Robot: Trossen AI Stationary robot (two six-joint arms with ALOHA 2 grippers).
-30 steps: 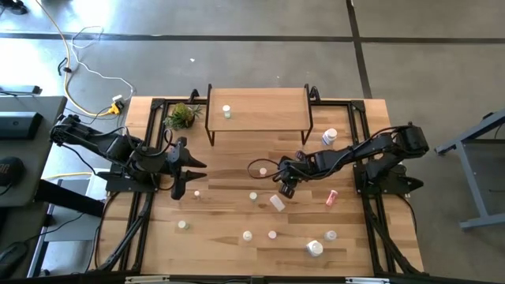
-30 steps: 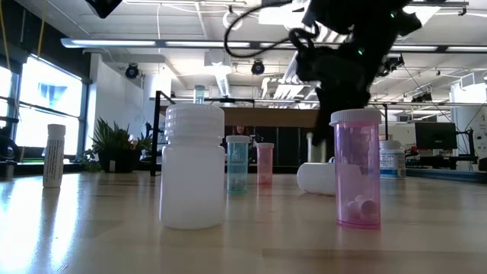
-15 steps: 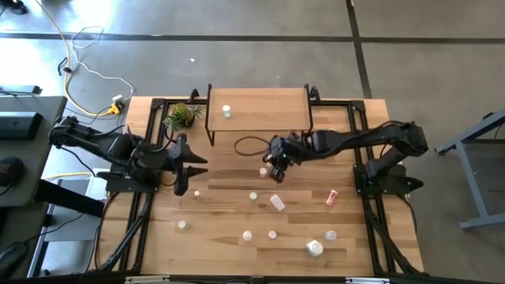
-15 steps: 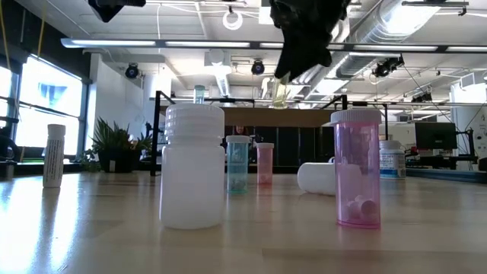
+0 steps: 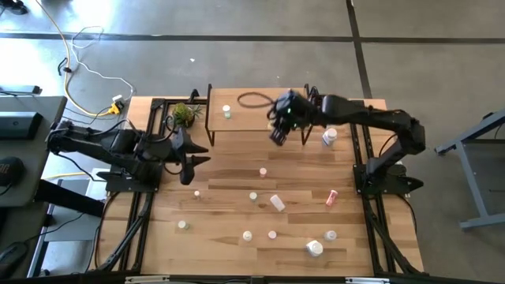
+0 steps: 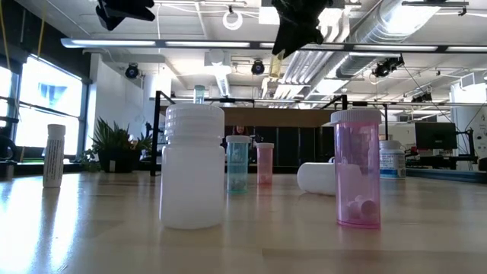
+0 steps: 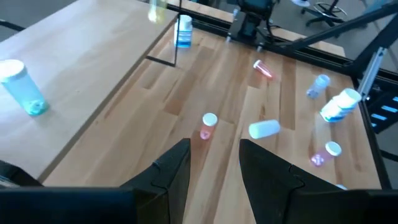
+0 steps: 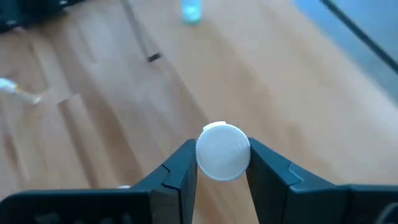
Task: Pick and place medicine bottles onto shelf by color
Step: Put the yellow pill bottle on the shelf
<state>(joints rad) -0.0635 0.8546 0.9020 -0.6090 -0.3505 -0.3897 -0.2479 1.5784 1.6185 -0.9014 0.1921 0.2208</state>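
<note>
My right gripper hovers above the right half of the light-wood shelf and is shut on a small pale yellow-green bottle with a white cap. A teal bottle stands on the shelf's left part. My left gripper is open and waits over the table's left side. Several bottles are on the tabletop: an upright pink one, a white one lying down and a red one lying down. My right gripper pinches the bottle between its two fingers just under the white cap, coming from above. The bottle is lifted clear and hangs below the fingers, slightly tilted, over the shelf.
A small green plant stands left of the shelf. A white bottle with a blue label stands right of it. More small bottles and a large white one sit near the near edge. A black cable loop hangs over the shelf.
My right gripper has risen from the middle of the table and swung toward the far edge, carrying the yellow-green bottle up and over the shelf. The bottle is lifted clear of the tabletop throughout.
</note>
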